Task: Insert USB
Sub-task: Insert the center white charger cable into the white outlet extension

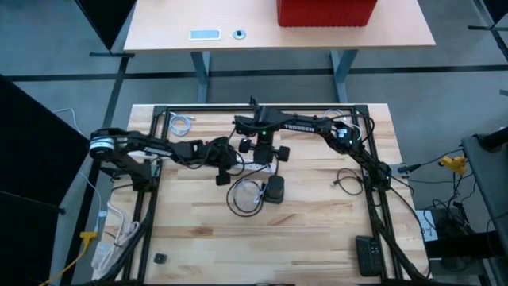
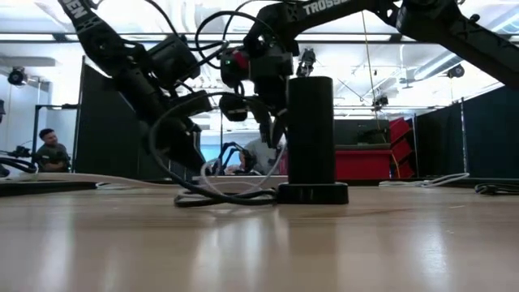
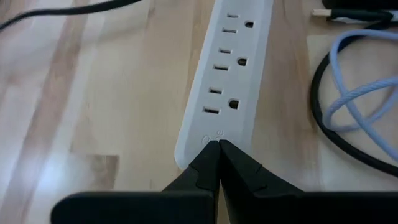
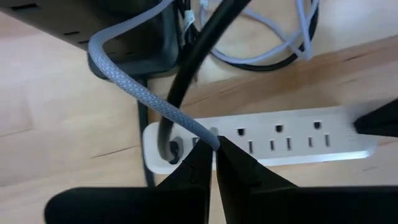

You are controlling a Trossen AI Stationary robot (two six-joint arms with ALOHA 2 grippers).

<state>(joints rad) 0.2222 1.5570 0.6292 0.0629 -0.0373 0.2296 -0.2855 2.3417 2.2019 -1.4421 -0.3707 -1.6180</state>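
Observation:
A white power strip (image 3: 230, 81) lies flat on the wooden table near its middle (image 1: 255, 165). My left gripper (image 3: 217, 143) is shut, with its tips on one end of the strip. My right gripper (image 4: 214, 144) is shut on a grey braided USB cable (image 4: 124, 71) just above the strip's other end (image 4: 186, 149), where a black cord (image 4: 171, 134) comes in. The cable's plug is hidden between the fingers. A black upright cylinder (image 2: 312, 130) stands on its base beside a loose coil of black and pale cable (image 1: 246, 196). My left gripper presses its shut fingertips down on the strip's end face past the last socket (image 3: 214, 132), slanting down from the table's left. The strip stays flat on the table. My right gripper pinches the grey cable's end (image 4: 205, 134) between its fingertips from above. The cable arches up and away, slack, and the plug itself is hidden by the fingers.
A black metal frame (image 1: 238, 109) borders the table. A white cable (image 1: 182, 123) lies at the far left, a dark cable (image 1: 345, 179) at the right and a remote (image 1: 367, 254) near the right front. People sit in the room behind (image 2: 50, 150).

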